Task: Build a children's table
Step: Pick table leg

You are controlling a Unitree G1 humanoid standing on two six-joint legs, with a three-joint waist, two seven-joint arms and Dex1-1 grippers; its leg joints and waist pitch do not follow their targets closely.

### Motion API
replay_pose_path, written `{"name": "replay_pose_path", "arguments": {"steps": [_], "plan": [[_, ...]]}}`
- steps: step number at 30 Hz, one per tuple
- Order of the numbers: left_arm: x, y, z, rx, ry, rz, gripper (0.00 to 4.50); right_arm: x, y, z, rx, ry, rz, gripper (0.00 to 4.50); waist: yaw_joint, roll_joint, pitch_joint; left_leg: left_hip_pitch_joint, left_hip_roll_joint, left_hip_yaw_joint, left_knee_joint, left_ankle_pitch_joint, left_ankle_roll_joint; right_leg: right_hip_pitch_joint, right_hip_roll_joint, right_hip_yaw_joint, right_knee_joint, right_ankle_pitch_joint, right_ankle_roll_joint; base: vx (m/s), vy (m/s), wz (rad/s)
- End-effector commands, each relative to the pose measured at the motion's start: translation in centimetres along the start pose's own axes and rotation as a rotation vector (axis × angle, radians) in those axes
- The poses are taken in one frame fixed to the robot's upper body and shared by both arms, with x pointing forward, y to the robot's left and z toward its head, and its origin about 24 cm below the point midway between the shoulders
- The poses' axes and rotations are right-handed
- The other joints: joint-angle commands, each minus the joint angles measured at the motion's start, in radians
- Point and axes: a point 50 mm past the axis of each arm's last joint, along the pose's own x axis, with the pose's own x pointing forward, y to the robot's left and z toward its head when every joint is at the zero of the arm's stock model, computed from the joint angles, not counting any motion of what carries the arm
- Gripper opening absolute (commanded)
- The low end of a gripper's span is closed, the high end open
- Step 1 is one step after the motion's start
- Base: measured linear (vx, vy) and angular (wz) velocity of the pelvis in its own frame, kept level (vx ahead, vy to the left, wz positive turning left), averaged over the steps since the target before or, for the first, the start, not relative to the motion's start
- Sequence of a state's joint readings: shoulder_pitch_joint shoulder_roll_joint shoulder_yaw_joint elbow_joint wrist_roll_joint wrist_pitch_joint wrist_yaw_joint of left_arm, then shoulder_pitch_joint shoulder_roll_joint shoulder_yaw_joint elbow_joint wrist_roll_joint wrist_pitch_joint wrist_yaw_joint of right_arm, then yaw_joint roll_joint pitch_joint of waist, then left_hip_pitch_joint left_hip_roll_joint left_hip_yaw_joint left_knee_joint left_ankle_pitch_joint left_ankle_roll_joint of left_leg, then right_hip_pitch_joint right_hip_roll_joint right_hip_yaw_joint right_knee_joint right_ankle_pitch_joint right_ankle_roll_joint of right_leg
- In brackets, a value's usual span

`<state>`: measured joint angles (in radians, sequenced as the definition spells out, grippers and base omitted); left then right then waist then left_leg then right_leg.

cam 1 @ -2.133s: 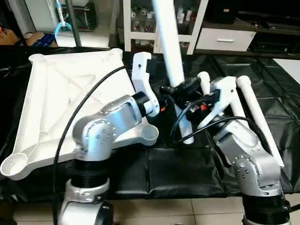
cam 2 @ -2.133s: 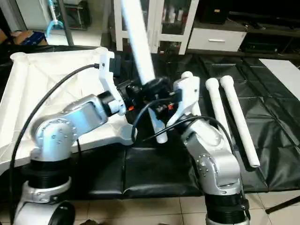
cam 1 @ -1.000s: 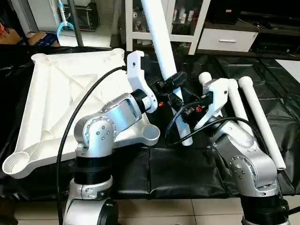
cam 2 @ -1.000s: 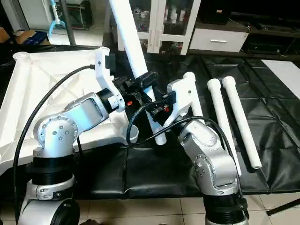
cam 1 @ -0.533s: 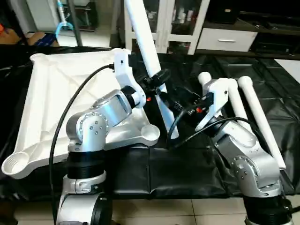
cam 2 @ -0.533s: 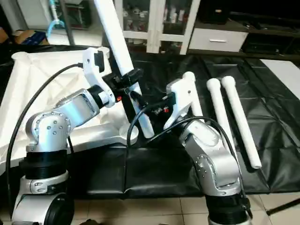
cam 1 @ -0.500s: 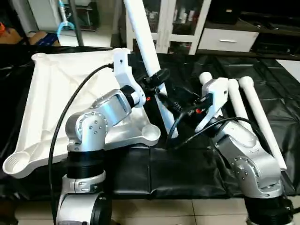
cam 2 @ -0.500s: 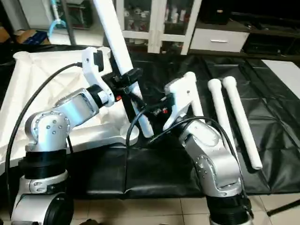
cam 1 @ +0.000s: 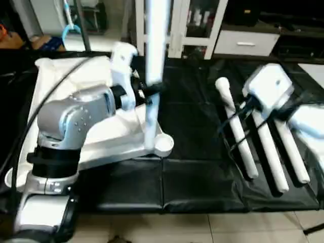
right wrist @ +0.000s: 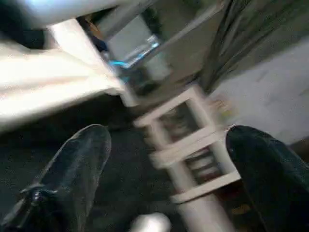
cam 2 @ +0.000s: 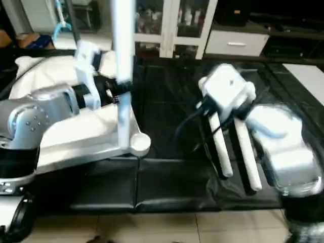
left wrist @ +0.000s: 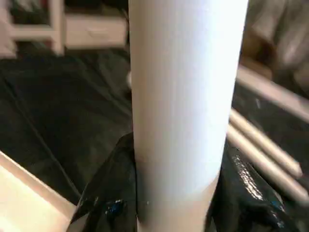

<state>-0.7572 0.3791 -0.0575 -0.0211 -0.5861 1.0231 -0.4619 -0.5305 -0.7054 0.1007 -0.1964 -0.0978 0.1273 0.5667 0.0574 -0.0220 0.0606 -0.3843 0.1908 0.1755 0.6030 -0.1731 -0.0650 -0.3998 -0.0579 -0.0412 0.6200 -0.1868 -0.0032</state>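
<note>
Nearest, along the lower edge of the left eye view, runs the front edge of the black mat. Just above it, lower centre, sits the round corner socket of the upside-down tabletop. On this socket the coming move turns, I judge. The leg stands almost upright in the middle of the frame, its long axis running from the top edge down to a foot just left of the socket and seemingly at the rim; whether it has entered I cannot tell. The left gripper is clamped on that leg about midway up, so the left arm is plainly the one placed to press it down. At centre right, three more legs lie side by side on the mat, long axes running away from the camera. Above them the right gripper hangs with fingers spread wide, grasping nothing, well apart from the socket.
</note>
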Motion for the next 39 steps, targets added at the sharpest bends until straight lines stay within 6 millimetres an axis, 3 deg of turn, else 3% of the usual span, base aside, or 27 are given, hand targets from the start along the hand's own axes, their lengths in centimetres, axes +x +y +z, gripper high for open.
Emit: {"name": "replay_pose_path", "arguments": {"steps": [1, 4, 5, 9, 16, 19, 26, 30, 31, 33, 34, 36, 39], "plan": [[0.5, -1.0, -0.3, 0.050, 0.060, -0.053, 1.66, 0.7, -1.0, 0.8, -0.127, -0.041, -0.032, 4.33, -0.003, 0.010, -0.072, 0.022, 0.023, -0.006, -0.056, -0.177, -0.028, 0.050, -0.059, 0.041, -0.064, -0.140, -0.193, 0.000, 0.000, 0.00], [0.8, -1.1, -0.8, 0.079, 0.098, -0.053, 1.66, 1.2, -1.8, 1.4, -0.195, -0.063, -0.042, 4.33, -0.003, 0.013, -0.073, 0.021, 0.025, -0.004, -0.053, -0.152, -0.005, 0.053, -0.057, 0.042, -0.059, -0.093, -0.211, 0.000, 0.000, 0.00], [1.0, -1.1, -0.9, 0.086, 0.123, -0.053, 1.66, 1.5, -1.9, 1.8, -0.252, -0.080, -0.028, 4.33, -0.003, 0.008, -0.073, 0.021, 0.026, -0.005, -0.054, -0.148, -0.001, 0.054, -0.057, 0.041, -0.059, -0.085, -0.213, 0.000, 0.000, 0.00], [1.1, -1.1, -0.9, 0.091, 0.177, -0.038, 1.66, 2.3, -1.5, 2.4, -0.337, -0.116, 0.015, 4.33, -0.007, 0.008, -0.070, 0.021, 0.025, -0.004, -0.053, -0.164, 0.002, 0.053, -0.054, 0.041, -0.059, -0.110, -0.214, 0.000, 0.000, 0.00], [1.0, -1.5, -1.9, 0.166, 0.284, -0.068, 1.66, 3.9, -0.7, 1.6, -0.520, -0.131, 0.098, 4.33, -0.014, 0.011, -0.068, 0.024, 0.024, -0.004, -0.050, -0.222, -0.014, 0.046, -0.054, 0.040, -0.063, -0.182, -0.212, 0.000, 0.000, 0.00], [1.1, -1.9, -2.1, 0.207, 0.316, -0.080, 1.66, 4.7, -0.7, 1.3, -0.569, -0.125, 0.144, 4.33, -0.015, 0.006, -0.070, 0.020, 0.025, -0.005, -0.049, -0.208, -0.009, 0.048, -0.053, 0.039, -0.057, -0.151, -0.219, 0.000, 0.000, 0.00], [1.2, -2.2, -2.6, 0.317, 0.388, -0.070, 1.66, 5.8, -0.4, 0.4, -0.706, -0.086, 0.259, 4.33, -0.022, 0.004, -0.071, 0.016, 0.025, -0.004, -0.044, -0.185, 0.004, 0.050, -0.054, 0.039, -0.052, -0.127, -0.234, 0.000, 0.000, 0.00], [1.1, -2.1, -2.5, 0.357, 0.409, -0.057, 1.66, 5.9, -0.1, -0.4, -0.721, -0.049, 0.327, 4.33, -0.024, 0.005, -0.070, 0.016, 0.025, -0.004, -0.043, -0.195, 0.003, 0.049, -0.053, 0.039, -0.050, -0.128, -0.240, 0.000, 0.000, 0.00], [1.0, -1.9, -2.4, 0.415, 0.427, -0.039, 1.66, 6.0, 0.3, -0.8, -0.734, -0.052, 0.355, 4.33, -0.022, -0.016, -0.070, 0.013, 0.025, -0.004, -0.043, -0.191, 0.010, 0.052, -0.055, 0.039, -0.049, -0.143, -0.234, 0.000, 0.000, 0.00], [0.9, -1.6, -2.4, 0.493, 0.457, -0.018, 1.66, 6.0, 0.8, -1.1, -0.737, -0.052, 0.384, 4.33, -0.022, -0.006, -0.068, 0.015, 0.027, -0.005, -0.043, -0.190, 0.010, 0.048, -0.057, 0.040, -0.051, -0.152, -0.227, 0.000, 0.000, 0.00], [0.9, -1.5, -2.5, 0.526, 0.471, -0.013, 1.66, 6.0, 1.0, -1.2, -0.735, -0.050, 0.396, 4.33, -0.022, -0.013, -0.067, 0.014, 0.027, -0.004, -0.043, -0.188, 0.008, 0.049, -0.057, 0.039, -0.050, -0.157, -0.224, 0.000, 0.000, 0.00], [1.0, -1.4, -2.4, 0.565, 0.485, -0.005, 1.66, 6.0, 1.4, -1.4, -0.724, -0.045, 0.418, 4.33, -0.023, -0.011, -0.066, 0.014, 0.027, -0.003, -0.043, -0.186, 0.005, 0.047, -0.057, 0.041, -0.050, -0.157, -0.224, 0.000, 0.000, 0.00], [1.1, -1.3, -2.2, 0.580, 0.484, 0.007, 1.66, 6.0, 1.9, -1.6, -0.713, -0.043, 0.444, 3.99, -0.022, -0.011, -0.067, 0.013, 0.027, -0.003, -0.042, -0.181, 0.004, 0.050, -0.057, 0.041, -0.048, -0.148, -0.225, 0.000, 0.000, 0.00]]}}
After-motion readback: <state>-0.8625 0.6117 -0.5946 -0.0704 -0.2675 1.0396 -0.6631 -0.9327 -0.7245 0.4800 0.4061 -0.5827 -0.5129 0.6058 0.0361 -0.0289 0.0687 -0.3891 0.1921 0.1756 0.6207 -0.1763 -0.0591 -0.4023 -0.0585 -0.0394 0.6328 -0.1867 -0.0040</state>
